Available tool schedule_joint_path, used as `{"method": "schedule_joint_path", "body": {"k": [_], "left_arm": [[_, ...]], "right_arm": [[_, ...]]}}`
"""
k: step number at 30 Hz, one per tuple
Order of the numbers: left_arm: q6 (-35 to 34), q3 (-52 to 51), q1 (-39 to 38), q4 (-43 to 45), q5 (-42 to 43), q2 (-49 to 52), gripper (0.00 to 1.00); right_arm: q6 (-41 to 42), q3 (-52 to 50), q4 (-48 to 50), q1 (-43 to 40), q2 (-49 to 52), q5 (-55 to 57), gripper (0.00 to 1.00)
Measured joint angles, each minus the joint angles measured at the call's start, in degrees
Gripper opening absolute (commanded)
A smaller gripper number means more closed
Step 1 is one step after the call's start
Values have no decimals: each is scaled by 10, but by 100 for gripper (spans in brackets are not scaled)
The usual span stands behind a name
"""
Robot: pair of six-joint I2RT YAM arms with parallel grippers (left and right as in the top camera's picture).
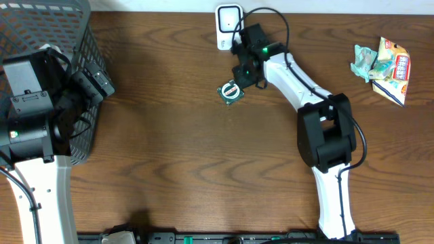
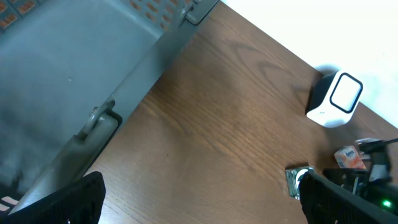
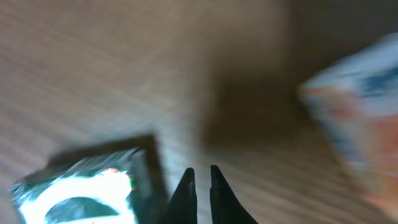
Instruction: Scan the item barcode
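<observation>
dark green packet (image 1: 230,91) sits just left of the right gripper (image 3: 200,173), whose jaws are nearly pressed together on nothing. i'd spread them, grab its edge and tilt it toward the scanner (image 1: 228,27).

The left arm (image 1: 30,129) sits folded at the left side, its tool (image 2: 202,202) empty, fingers (image 2: 62,199) spread wide. The right arm (image 1: 327,135) stretches forward and to the left, wrist bent down; its tool (image 3: 199,186) points downward, tips almost together, nothing between them

Grey wire basket (image 1: 74,20) far left; crumpled packets (image 1: 383,68) far right.
</observation>
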Motion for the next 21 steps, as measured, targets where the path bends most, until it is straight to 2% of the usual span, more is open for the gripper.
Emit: {"method": "schedule_joint_path", "body": {"k": [6, 12, 16, 19, 21], "left_arm": [[0, 0, 0, 0, 0, 0, 98], [0, 0, 0, 0, 0, 0, 98], [0, 0, 0, 0, 0, 0, 98], [0, 0, 0, 0, 0, 0, 98], [0, 0, 0, 0, 0, 0, 98]], "right_arm": [[12, 0, 84, -62, -14, 37, 41], [14, 0, 132, -125, -14, -37, 43], [16, 0, 151, -140, -14, -83, 51], [16, 0, 165, -134, -13, -103, 38], [17, 0, 173, -132, -8, -109, 37]]}}
